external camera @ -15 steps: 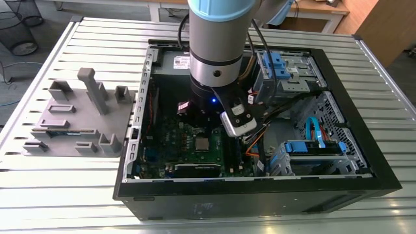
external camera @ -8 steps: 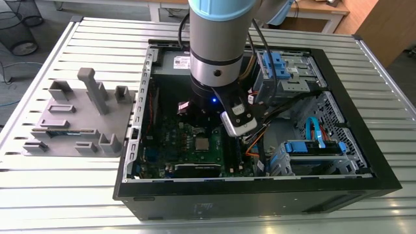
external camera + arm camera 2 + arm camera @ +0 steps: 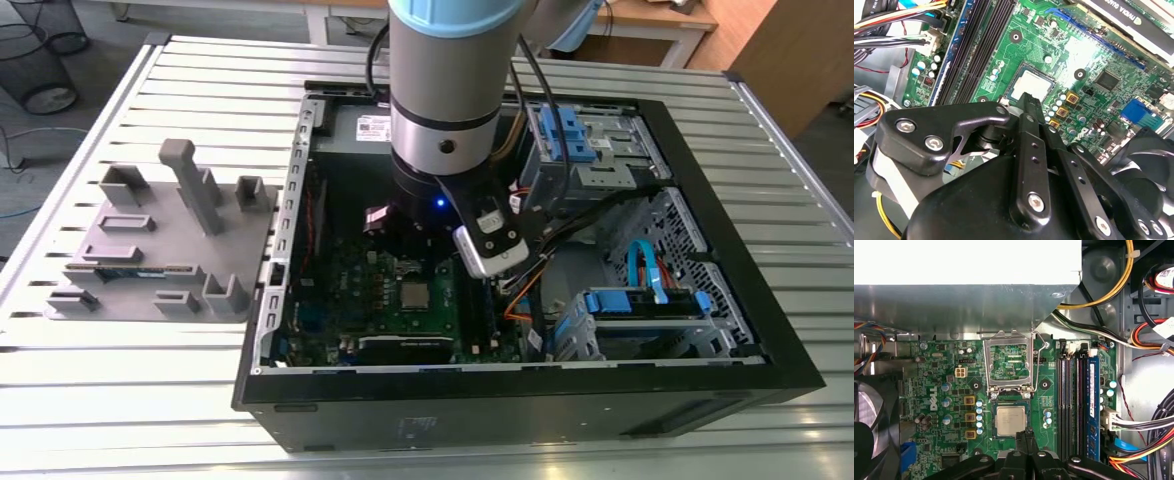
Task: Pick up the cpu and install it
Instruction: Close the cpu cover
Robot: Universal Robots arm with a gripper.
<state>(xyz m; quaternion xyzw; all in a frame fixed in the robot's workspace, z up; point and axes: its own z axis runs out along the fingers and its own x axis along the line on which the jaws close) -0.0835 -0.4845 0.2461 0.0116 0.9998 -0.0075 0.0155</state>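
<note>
The cpu [image 3: 1010, 420] is a small square chip with a silvery top, lying flat in its socket on the green motherboard [image 3: 934, 365]. It also shows from the side [image 3: 1032, 84] and in the exterior view [image 3: 416, 294]. The socket's metal retention frame [image 3: 1008, 360] stands flipped open beside it. My gripper [image 3: 1028, 433] hovers just above the chip's edge, its black fingertips [image 3: 1029, 100] pressed together with nothing between them. They do not touch the chip.
The open black computer case [image 3: 747, 330] lies on a slatted metal table. A grey metal box [image 3: 954, 305], memory slots [image 3: 1074, 400], cable bundles [image 3: 1134, 425] and a black fan [image 3: 866, 425] surround the socket. A grey fixture block [image 3: 147, 250] stands at the exterior view's left.
</note>
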